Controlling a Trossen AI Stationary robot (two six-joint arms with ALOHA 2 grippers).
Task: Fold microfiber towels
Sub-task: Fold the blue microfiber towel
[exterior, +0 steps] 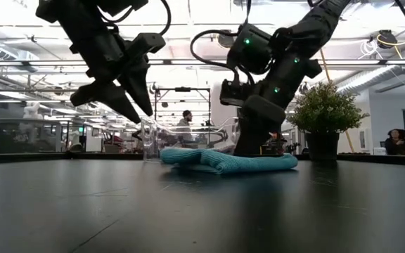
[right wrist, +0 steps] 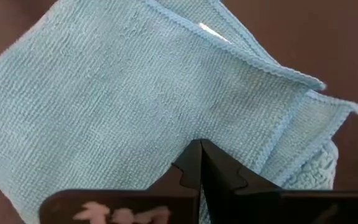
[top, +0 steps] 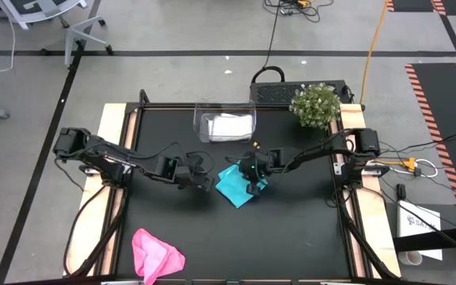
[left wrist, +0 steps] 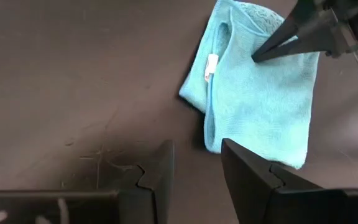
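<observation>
The teal towel (top: 234, 186) lies folded in several layers on the black table (top: 291, 237), also seen in the low view (exterior: 223, 161). My right gripper (right wrist: 201, 148) is shut, its tips down on the towel's top. My left gripper (left wrist: 197, 149) is open and hovers above the bare table just left of the towel (left wrist: 260, 106), touching nothing. A pink towel (top: 155, 253) lies crumpled near the front edge. A pale towel (top: 229, 125) rests in the clear tub (top: 200, 131). My right gripper presses its shut fingertips (left wrist: 257, 57) down on the teal towel's upper layer (right wrist: 166, 118), away from its edges. The fingers slant down from the table's right side. The towel lies flat on the table beneath them.
A potted plant (top: 315, 104) stands at the far right corner, beside a black box (top: 271, 91). The clear tub sits at the far middle. Open black tabletop stretches in front of the teal towel and to the right of the pink one.
</observation>
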